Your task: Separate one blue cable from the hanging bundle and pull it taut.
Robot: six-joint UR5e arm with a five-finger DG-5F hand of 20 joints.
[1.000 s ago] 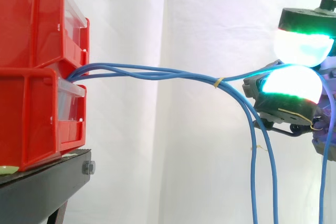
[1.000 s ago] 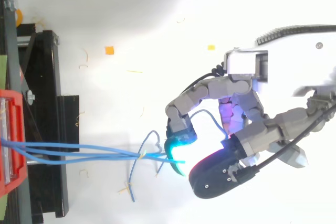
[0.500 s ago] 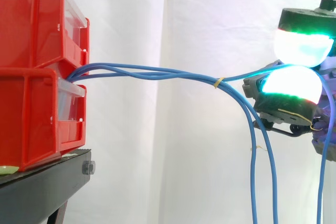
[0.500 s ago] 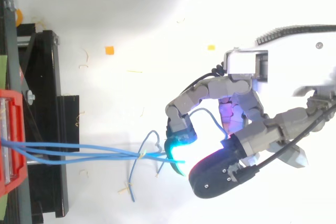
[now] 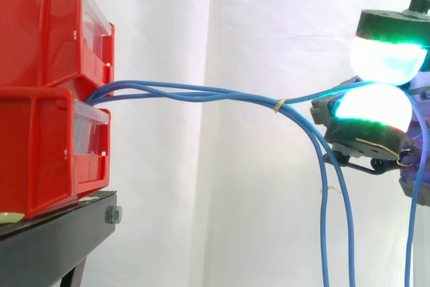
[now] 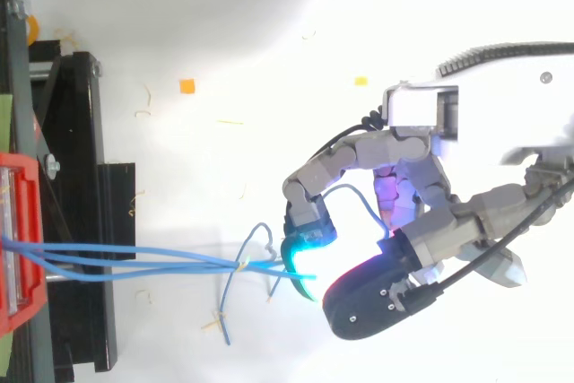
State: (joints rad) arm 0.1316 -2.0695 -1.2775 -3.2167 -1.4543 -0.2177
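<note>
Several blue cables [image 5: 195, 92] run out from between two stacked red bins [image 5: 47, 85] and across to the right, tied by a small yellow band [image 5: 281, 105]. Past the band most of them droop down as a hanging bundle [image 5: 336, 213]. One blue cable [image 5: 319, 91] goes on from the band up to my hand [image 5: 376, 99], whose glowing cyan-white fingertips [image 5: 386, 58] are pinched together on it. From above, the hand [image 6: 404, 221] is curled, with the pinched cable [image 6: 278, 266] meeting the cyan pad. That strand looks nearly straight between band and pads.
The red bins rest on a black stand [image 5: 60, 233] at the left, seen from above as a black frame [image 6: 72, 221]. A white curtain hangs behind. Small orange [image 6: 186, 86] and yellow scraps lie on the white floor under the cables.
</note>
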